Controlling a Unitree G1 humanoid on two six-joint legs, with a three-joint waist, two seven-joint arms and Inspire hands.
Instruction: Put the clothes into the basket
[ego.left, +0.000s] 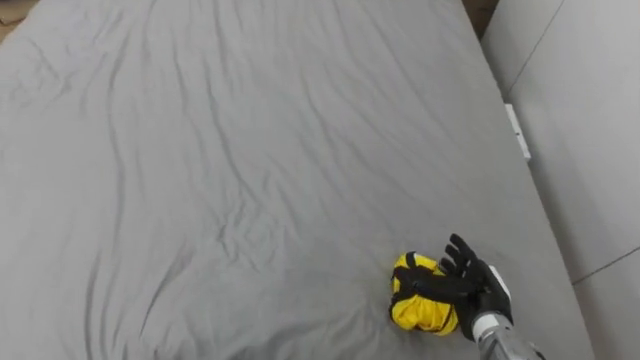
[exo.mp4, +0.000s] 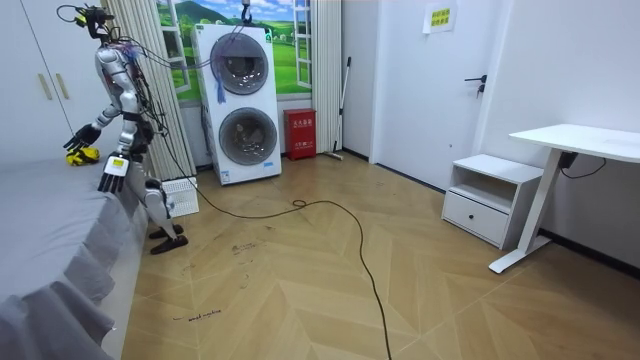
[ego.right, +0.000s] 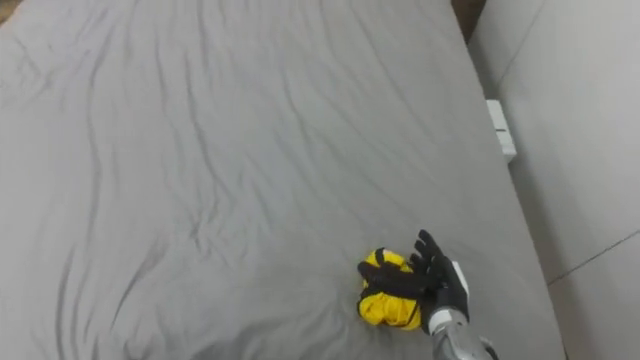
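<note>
A wide bed (ego.left: 250, 150) under a creased grey sheet takes up most of the robot's view, with a pale wall along its right edge. In the room view the robot stands on wood flooring at the bed's far side, bent slightly toward it. Just behind it are 2 white round-doored laundry machines (exo.mp4: 242, 105), stacked one on the other. A white desk (exo.mp4: 580, 140) stands well apart at the room view's right. A small white basket (exo.mp4: 183, 197) sits on the floor just beside the robot's feet. Near the bed's right edge lies a bundled yellow garment (ego.left: 418, 308), and the right hand (ego.left: 478, 285) is on it, dark fingers open against the cloth. The left hand (exo.mp4: 113, 172) hangs by the mattress edge, and it is open.
</note>
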